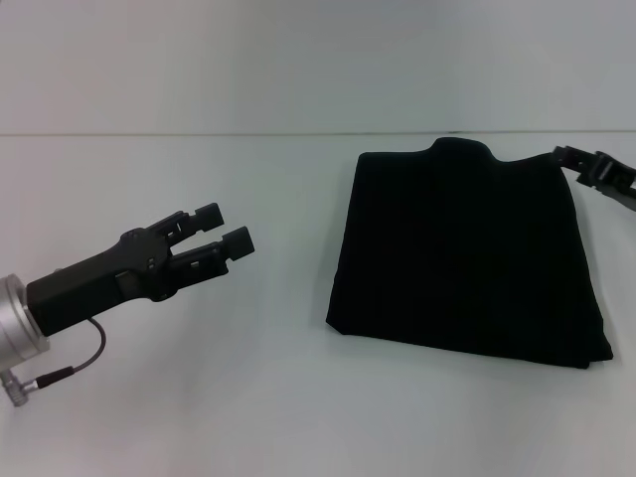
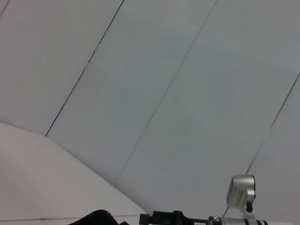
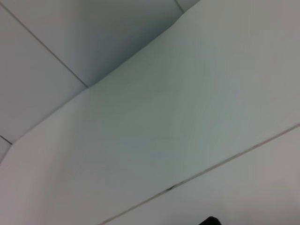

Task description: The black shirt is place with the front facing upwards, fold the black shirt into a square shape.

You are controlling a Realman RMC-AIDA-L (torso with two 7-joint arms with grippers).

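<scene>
The black shirt (image 1: pixel 465 256) lies folded into a near-square on the white counter (image 1: pixel 248 397), at about 3 o'clock from the left gripper (image 1: pixel 231 237) and well apart from it. Its collar bump points to 12 o'clock, with the long axis running roughly 12 to 6. The left jaws stand wide apart, holding nothing. The right gripper (image 1: pixel 596 174) sits at the shirt's far right corner, much nearer; whether its jaws are apart or together cannot be told.

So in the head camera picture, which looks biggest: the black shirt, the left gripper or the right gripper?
1. The black shirt, by far.
2. The left gripper, though it sits nearer the camera, which inflates it.
3. The right gripper, partly cut off at the picture's edge by the shirt's far corner, so its true size is unsure.
</scene>
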